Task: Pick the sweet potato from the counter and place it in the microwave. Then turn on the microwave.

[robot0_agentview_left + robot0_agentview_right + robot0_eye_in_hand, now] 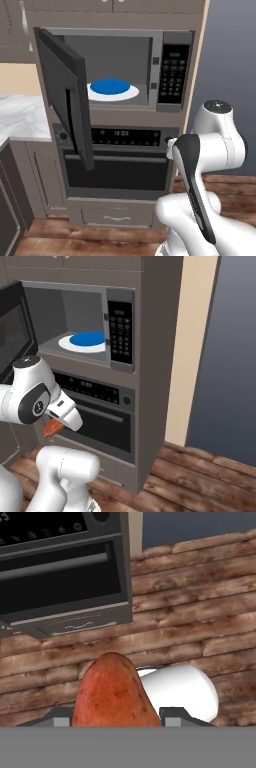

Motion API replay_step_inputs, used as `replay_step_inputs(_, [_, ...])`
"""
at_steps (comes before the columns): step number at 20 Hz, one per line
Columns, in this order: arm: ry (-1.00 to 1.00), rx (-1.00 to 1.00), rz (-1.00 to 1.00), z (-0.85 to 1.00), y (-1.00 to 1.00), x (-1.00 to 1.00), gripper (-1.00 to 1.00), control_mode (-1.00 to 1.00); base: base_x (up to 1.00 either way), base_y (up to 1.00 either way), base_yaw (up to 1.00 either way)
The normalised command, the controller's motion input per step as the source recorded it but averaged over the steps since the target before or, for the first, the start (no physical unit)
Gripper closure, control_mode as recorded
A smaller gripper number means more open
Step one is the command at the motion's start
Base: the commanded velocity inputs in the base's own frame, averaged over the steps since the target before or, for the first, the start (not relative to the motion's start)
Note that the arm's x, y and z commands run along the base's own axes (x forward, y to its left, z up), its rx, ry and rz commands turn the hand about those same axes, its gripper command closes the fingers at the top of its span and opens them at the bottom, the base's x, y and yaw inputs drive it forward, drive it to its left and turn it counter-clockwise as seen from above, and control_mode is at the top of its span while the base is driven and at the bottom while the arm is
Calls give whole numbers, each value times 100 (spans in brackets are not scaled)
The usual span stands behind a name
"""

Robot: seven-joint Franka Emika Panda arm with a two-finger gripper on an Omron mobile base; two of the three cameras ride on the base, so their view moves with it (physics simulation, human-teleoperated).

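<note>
The reddish-orange sweet potato (111, 694) fills the lower middle of the hand view, with my gripper (116, 722) shut on it between the two dark fingertips (61, 722). From the right base view, the sweet potato (52, 428) pokes out below the white hand, low in front of the oven. The microwave (170, 70) stands above with its door (65, 95) swung open to the left. Inside it a blue plate (110, 86) lies on the white turntable (131, 94). The microwave's black keypad (120, 331) is at its right. The marble counter (20, 117) lies far left.
A built-in oven (120, 170) with a dark glass door sits under the microwave, a drawer (116, 216) below it. The open microwave door juts out toward me. Wooden floor (200, 602) lies beneath the hand. A grey wall (225, 356) is to the right.
</note>
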Motion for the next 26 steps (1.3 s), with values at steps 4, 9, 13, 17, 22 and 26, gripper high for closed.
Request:
replay_step_inputs(4, [0,0,0,0,0,0,100,100,28,22,0])
replay_step_inputs(9, [0,0,0,0,0,0,100,100,30,21,0])
replay_step_inputs(13, [0,0,0,0,0,0,100,100,37,18,0])
replay_step_inputs(17, [0,0,0,0,0,0,100,100,38,17,-4])
replay_step_inputs(22, [0,0,0,0,0,0,100,100,34,27,-14])
replay_step_inputs(26, [0,0,0,0,0,0,100,100,25,40,-15])
